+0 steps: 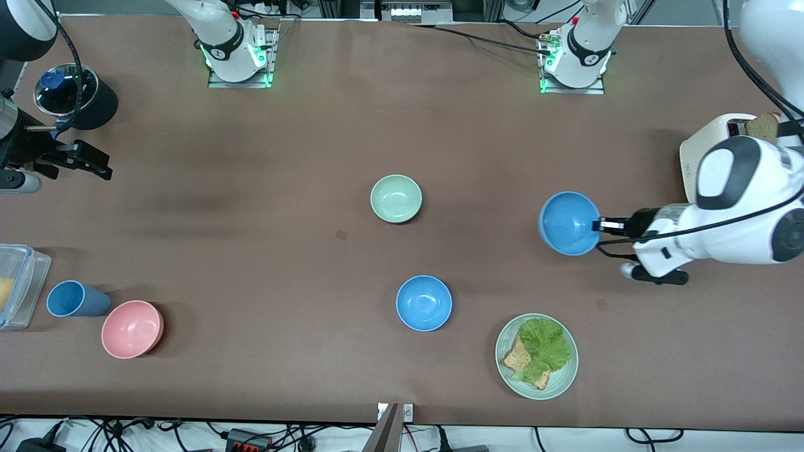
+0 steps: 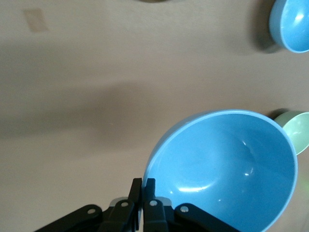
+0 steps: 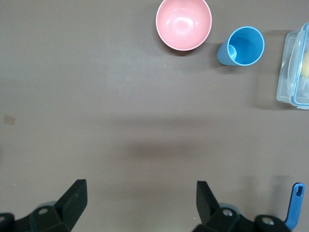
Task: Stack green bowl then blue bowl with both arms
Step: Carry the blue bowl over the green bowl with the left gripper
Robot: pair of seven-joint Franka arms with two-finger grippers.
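Observation:
The green bowl (image 1: 396, 198) stands upright near the table's middle; its edge shows in the left wrist view (image 2: 297, 129). My left gripper (image 1: 600, 225) is shut on the rim of one blue bowl (image 1: 568, 223) and holds it tilted over the table, toward the left arm's end from the green bowl. In the left wrist view my left gripper (image 2: 143, 186) pinches that bowl's (image 2: 227, 169) rim. The second blue bowl (image 1: 424, 303) sits on the table nearer the front camera than the green bowl, also seen in the left wrist view (image 2: 292, 24). My right gripper (image 1: 100, 164) (image 3: 141, 198) is open and empty, up over the right arm's end.
A green plate (image 1: 565, 376) with lettuce and toast lies near the front edge. A toaster (image 1: 710, 144) stands at the left arm's end. A pink bowl (image 1: 132, 328), a blue cup (image 1: 72, 299), a clear container (image 1: 22, 282) and a black pot (image 1: 75, 97) are at the right arm's end.

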